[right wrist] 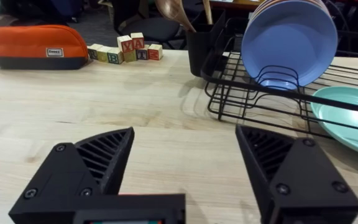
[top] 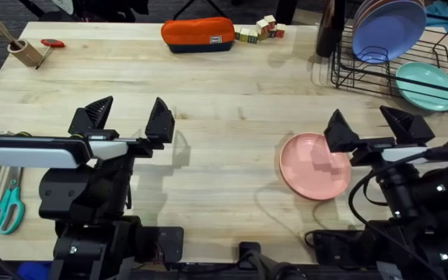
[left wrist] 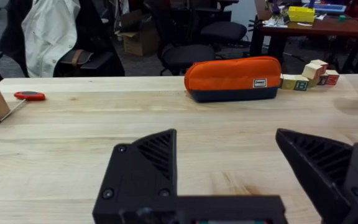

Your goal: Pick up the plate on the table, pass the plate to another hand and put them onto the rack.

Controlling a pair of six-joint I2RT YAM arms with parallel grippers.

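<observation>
The plate (top: 314, 166) lies flat on the worktop (top: 224, 93), near its front right; the right claw (top: 367, 127) hovers over the plate's far edge, spread wide and empty; the rack (top: 387, 74) stands beyond at the back right, holding a blue plate (top: 387, 29) upright; the left claw (top: 125, 118) hangs wide apart, empty, well to the left.

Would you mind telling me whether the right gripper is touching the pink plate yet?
No. In the overhead view the right gripper overlaps the plate's right edge, open, but it is well above the plate.
</observation>
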